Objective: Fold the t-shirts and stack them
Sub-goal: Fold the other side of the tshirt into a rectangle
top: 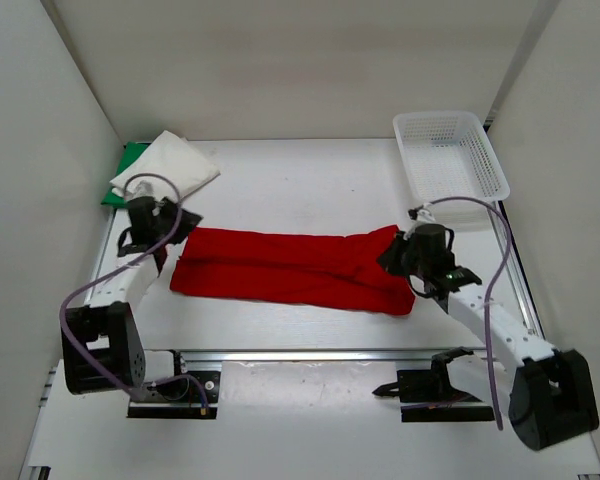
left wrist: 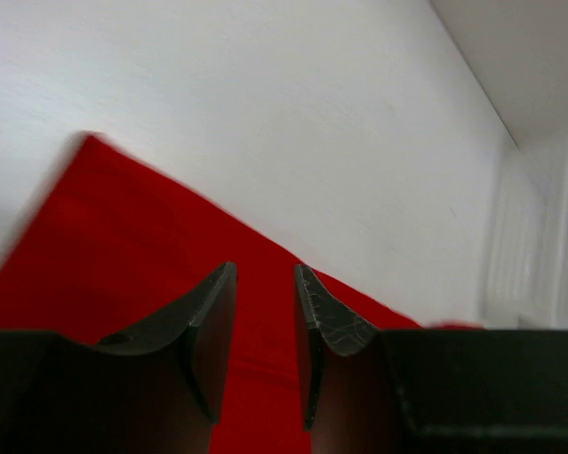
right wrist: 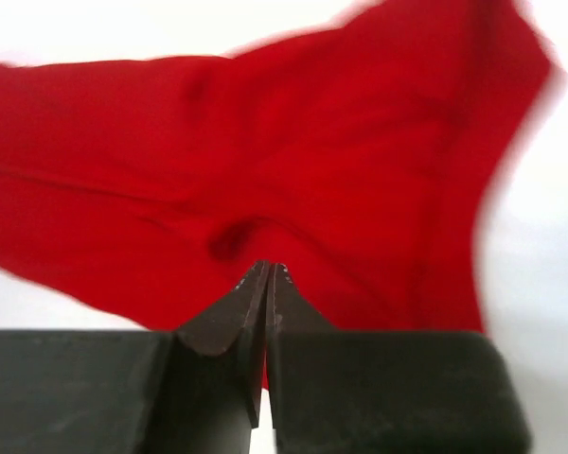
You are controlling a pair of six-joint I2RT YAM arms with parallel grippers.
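The red t-shirt lies folded into a long strip across the middle of the table. My left gripper is at its left end, open, with the red cloth showing below and between its fingers. My right gripper is at the shirt's right end. Its jaws are shut, with the red cloth puckered at the tips and that end lying on the table. The white t-shirt lies folded at the back left on top of the green t-shirt.
A white plastic mesh basket stands at the back right, and shows blurred in the left wrist view. White walls close in the table on the left, back and right. A metal rail runs along the near edge.
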